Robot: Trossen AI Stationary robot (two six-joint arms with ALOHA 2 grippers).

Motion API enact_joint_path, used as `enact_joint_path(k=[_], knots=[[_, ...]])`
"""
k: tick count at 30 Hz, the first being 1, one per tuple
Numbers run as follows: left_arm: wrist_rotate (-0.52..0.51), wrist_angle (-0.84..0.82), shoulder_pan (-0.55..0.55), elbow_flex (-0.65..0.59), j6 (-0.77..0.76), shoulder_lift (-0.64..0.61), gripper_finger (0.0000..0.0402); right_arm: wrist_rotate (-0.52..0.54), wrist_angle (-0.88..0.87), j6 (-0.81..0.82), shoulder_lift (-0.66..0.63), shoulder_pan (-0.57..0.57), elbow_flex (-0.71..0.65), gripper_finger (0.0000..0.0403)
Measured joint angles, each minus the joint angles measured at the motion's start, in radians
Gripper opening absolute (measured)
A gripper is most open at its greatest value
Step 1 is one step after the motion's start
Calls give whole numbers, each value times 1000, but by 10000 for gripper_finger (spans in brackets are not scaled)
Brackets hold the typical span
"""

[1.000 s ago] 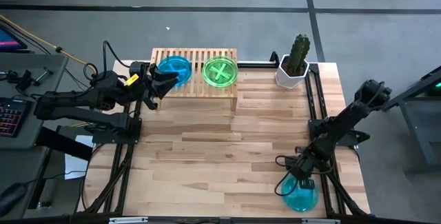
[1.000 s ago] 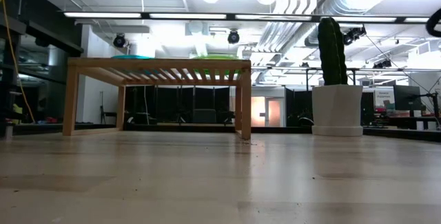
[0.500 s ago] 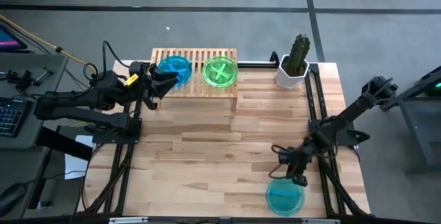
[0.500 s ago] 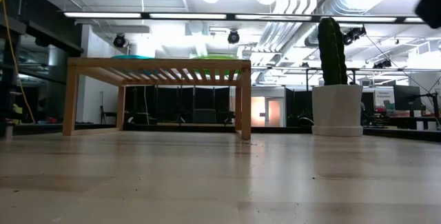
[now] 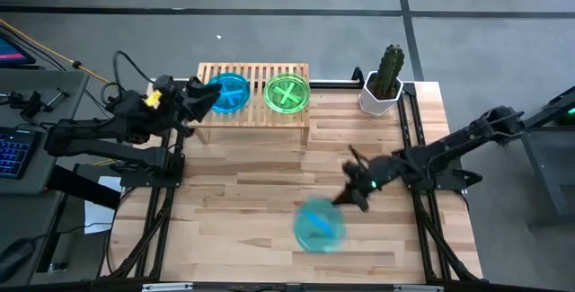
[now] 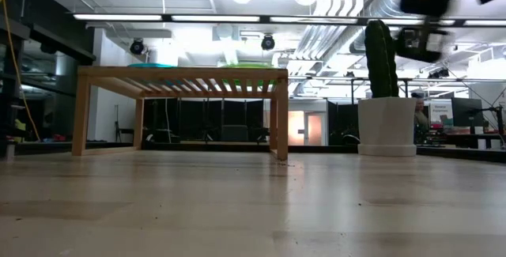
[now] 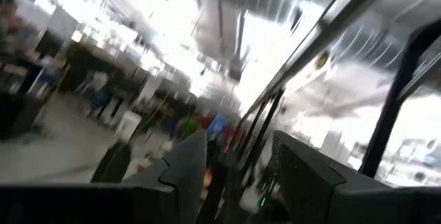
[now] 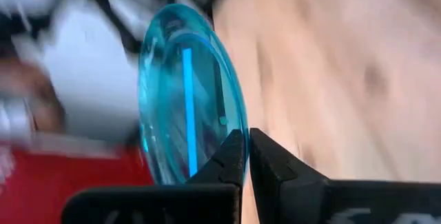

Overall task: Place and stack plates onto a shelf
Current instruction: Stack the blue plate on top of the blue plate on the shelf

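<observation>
High view: my right gripper (image 5: 346, 200) sits in the lower middle of the frame, fingers clenched on the rim of a cyan-blue plate (image 5: 320, 229) that hangs above the wooden table (image 5: 260, 193). Seen from my right wrist, that plate (image 8: 187, 124) stands on edge, pinched at its rim between my two fingertips (image 8: 233, 156). My left gripper (image 5: 199, 97) hovers at the upper left, just beside the left end of the bamboo shelf (image 5: 256, 112); its fingers (image 7: 187, 163) stand apart, grasping nothing. Two plates already lie on the shelf's slats, a cyan-blue one (image 5: 226, 90) to the left and a yellow-green one (image 5: 287, 92) beside it. A potted cactus (image 5: 384, 81) stands at the upper right.
</observation>
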Motion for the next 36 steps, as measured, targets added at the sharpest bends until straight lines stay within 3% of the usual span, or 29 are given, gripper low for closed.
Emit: enact_joint_path(k=[4, 8, 21, 30, 36], knots=[[2, 118, 0, 0, 0, -5, 156, 63, 80, 34, 20, -135, 38, 0], [2, 186, 0, 0, 0, -6, 156, 71, 77, -54, 98, -254, 184, 0], [3, 213, 0, 0, -1, -6, 156, 81, -334, -165, 553, -627, 931, 0], [3, 216, 0, 0, -51, -7, 156, 86, -378, -123, 887, -705, 1328, 0], [3, 216, 0, 0, -53, -6, 156, 127, -426, -93, 1034, -702, 1471, 0]])
